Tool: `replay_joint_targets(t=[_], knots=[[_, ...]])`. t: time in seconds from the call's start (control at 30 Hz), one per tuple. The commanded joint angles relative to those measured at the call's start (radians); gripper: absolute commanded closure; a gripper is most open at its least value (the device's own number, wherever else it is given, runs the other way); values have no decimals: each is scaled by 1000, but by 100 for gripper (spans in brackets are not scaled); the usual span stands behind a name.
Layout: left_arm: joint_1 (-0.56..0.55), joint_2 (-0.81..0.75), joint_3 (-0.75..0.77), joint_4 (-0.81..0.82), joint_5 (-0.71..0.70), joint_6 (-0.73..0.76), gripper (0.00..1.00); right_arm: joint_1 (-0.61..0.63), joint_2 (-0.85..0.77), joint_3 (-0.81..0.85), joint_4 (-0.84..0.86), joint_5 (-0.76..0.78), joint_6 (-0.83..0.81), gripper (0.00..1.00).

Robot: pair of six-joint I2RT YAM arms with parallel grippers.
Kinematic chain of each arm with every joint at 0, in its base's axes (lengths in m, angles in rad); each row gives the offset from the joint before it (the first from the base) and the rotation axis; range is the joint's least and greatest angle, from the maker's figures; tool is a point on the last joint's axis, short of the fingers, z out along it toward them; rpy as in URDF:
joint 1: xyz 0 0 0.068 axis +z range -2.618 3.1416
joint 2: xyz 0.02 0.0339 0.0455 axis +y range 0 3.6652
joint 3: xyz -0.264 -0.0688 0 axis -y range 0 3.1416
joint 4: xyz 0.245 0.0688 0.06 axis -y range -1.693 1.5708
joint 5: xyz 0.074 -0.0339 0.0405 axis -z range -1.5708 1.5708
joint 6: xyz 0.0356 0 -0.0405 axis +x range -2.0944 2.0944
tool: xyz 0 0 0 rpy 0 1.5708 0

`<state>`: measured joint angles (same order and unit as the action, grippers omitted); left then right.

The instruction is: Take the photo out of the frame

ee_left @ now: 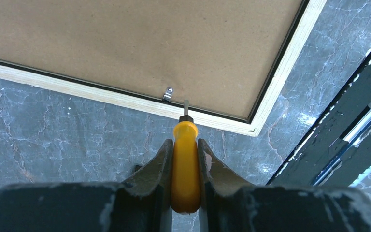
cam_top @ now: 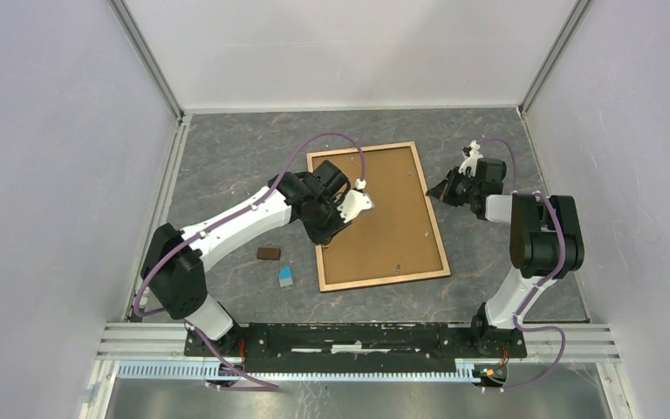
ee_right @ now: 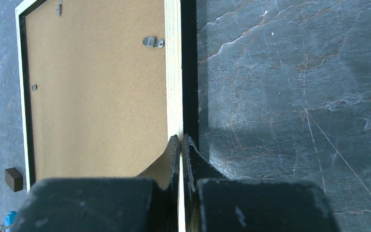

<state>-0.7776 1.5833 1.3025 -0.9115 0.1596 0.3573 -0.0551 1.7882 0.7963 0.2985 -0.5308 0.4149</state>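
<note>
The frame (cam_top: 437,237) lies face down on the table, its brown backing board (cam_top: 386,218) up inside a light wood rim. The photo is hidden under the board. My left gripper (cam_top: 327,229) is at the frame's left edge, shut on a yellow-handled screwdriver (ee_left: 185,159). The screwdriver's metal tip (ee_left: 186,107) is above the rim (ee_left: 125,99) beside a small metal clip (ee_left: 168,93). My right gripper (cam_top: 434,193) is shut and empty over the frame's right rim (ee_right: 174,72), fingertips (ee_right: 175,141) together. Another clip (ee_right: 153,42) shows on the board.
A small brown block (cam_top: 269,254) and a small blue object (cam_top: 286,278) lie on the table left of the frame; the block also shows in the right wrist view (ee_right: 13,179). The black base rail (ee_left: 348,121) runs along the near edge. Walls enclose the table.
</note>
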Motion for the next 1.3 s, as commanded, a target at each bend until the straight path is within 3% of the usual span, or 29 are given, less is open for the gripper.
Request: replay_joint_targets(t=[0.0, 1.27], knots=[[-23, 0, -2, 12, -50, 34, 98, 17, 57, -45, -171, 1, -35, 100], [-33, 54, 23, 181, -258, -11, 98, 11, 70, -49, -165, 0, -33, 100]])
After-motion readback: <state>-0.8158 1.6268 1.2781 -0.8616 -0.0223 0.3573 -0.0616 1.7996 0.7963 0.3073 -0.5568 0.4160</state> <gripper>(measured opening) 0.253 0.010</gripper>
